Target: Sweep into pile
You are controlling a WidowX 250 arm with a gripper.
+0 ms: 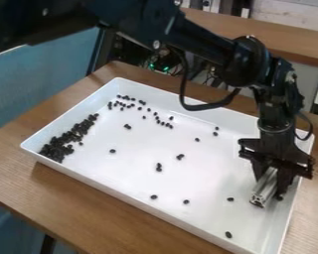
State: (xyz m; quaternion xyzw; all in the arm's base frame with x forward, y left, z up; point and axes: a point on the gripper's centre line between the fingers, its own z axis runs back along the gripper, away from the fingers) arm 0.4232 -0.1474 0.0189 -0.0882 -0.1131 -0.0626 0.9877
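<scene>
Tabletop [135, 223], wood-grained, runs closest to you, then the near wall of the white tray [145, 206]. Just inside that wall, toward the right of your view, one loose dark piece [228, 234]. A little farther in, three more singles [186, 202], spaced out.

Your hand [271, 181] hangs low at the tray's right end, closed on a short grooved metal bar [264, 191], which slants down and looks like your sweeping tool. Whether its lower end touches the tray floor, you can't tell.

Mid-tray: a small cluster [159, 167], another bit [180, 157] beyond it, a single [113, 151] off toward the left.

Against the left short wall you have the pile [67, 140], long and thickest at its near end. Judged part done: most of the pieces seem to be there. Left for you: the mid-tray strays, the singles, and the far scatter [123, 103] spread near the back corner, its trail [163, 122] thinning rightward.

Behind the tray, cables and small green lights [163, 66], then a wooden ledge [255, 31]. You get no legible label or lettering anywhere.
</scene>
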